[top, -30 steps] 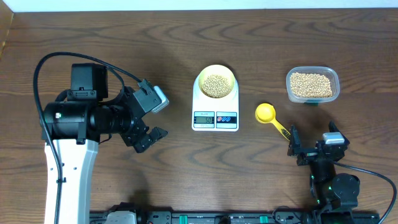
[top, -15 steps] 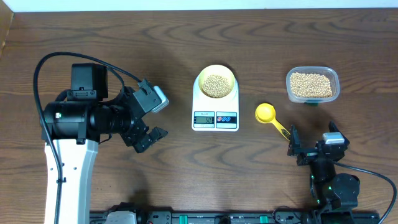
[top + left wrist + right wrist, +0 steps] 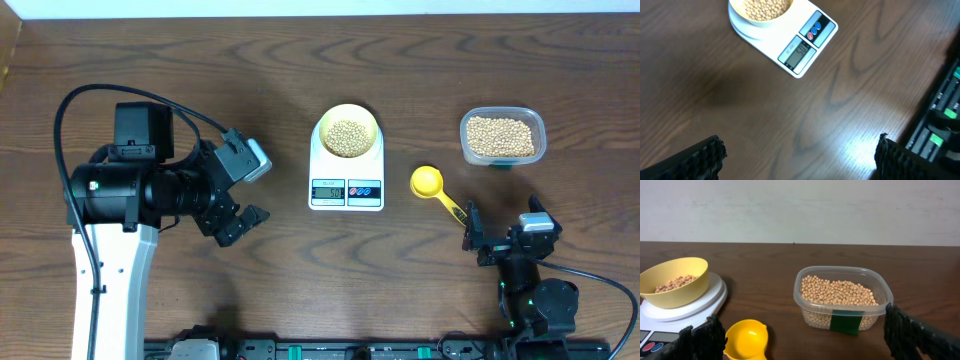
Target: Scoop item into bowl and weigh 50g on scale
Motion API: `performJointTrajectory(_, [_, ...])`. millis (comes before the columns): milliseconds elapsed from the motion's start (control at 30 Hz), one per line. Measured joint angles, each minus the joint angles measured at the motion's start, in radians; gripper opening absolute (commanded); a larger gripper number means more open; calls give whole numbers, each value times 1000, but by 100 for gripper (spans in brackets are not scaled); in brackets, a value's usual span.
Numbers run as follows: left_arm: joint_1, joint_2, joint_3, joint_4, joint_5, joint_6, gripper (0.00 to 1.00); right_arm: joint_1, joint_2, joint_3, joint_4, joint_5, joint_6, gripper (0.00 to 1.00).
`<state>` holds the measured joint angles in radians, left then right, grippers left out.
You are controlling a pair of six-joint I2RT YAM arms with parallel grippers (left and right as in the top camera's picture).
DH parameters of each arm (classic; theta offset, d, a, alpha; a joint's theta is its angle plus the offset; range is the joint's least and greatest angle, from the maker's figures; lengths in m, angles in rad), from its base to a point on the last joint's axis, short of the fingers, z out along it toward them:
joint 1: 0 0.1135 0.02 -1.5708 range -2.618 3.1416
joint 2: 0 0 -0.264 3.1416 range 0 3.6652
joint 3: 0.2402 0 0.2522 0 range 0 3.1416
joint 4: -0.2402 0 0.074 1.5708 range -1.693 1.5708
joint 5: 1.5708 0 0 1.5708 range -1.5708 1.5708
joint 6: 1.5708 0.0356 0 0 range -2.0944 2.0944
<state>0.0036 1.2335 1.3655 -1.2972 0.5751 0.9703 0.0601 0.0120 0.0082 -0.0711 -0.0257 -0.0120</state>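
The pale-yellow bowl (image 3: 347, 134) sits on the white scale (image 3: 346, 185) at the table's middle and holds a pile of tan beans (image 3: 347, 136). The bowl (image 3: 674, 281) and the scale (image 3: 682, 307) also show in the right wrist view, and the scale (image 3: 800, 50) in the left wrist view. More beans (image 3: 500, 137) fill a clear tub (image 3: 503, 136). My left gripper (image 3: 245, 215) is open and empty, left of the scale. My right gripper (image 3: 505, 245) is open and empty near the front edge, below the tub.
A bright yellow measuring spoon (image 3: 436, 190) lies empty on the table between scale and tub, its handle pointing toward my right gripper. The tub (image 3: 842, 302) bears a green label. A black rail with electronics runs along the table's front edge (image 3: 340, 350).
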Motion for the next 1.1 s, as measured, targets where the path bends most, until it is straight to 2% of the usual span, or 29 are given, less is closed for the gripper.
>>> performJointTrajectory(300, [0,-76,0,-115,-1,-1,98,0,0,0,0,0,0,99])
performJointTrajectory(733, [0,-504,0,-262,-5,-161,98,0,0,0,0,0,0,99])
performJointTrajectory(1100, [0,-724,-32,-278,-5,-256,98,0,0,0,0,0,0,99])
